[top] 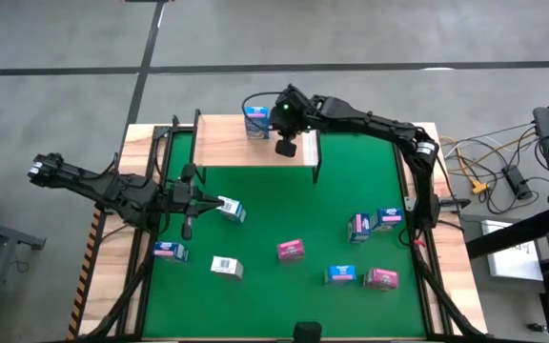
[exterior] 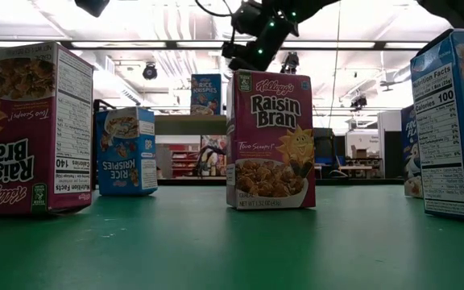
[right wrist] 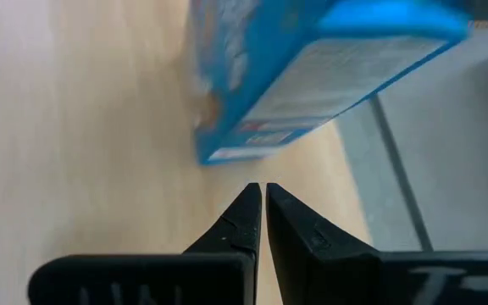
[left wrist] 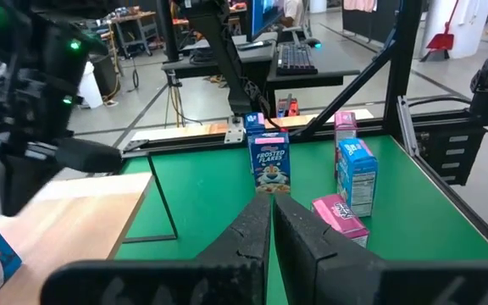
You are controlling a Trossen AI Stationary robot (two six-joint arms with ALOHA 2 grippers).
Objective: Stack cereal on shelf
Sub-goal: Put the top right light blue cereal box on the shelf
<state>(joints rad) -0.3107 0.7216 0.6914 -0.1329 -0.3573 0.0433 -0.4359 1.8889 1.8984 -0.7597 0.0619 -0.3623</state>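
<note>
The shelf (top: 227,151), a light wooden board on black legs, stands at the mat's far edge. One blue cereal box (top: 256,122) stands upright on it, and shows in the low view too (exterior: 205,94). My right gripper (right wrist: 261,188) is shut and slants down at the board just short of that box's (right wrist: 312,76) lower edge. A strip of bare wood shows between them. My left gripper (left wrist: 271,203) is shut and empty, held high over the mat's left side (top: 208,202). Several more cereal boxes lie or stand on the green mat, among them a pink one (top: 291,250) and a white one (top: 227,268).
A white-blue box (top: 233,211) lies on the mat just past my left gripper. Blue and pink boxes cluster at the mat's right (top: 375,224) and near right (top: 381,278). Black frame rails (top: 425,229) run along the mat's sides. The shelf's right half is bare wood.
</note>
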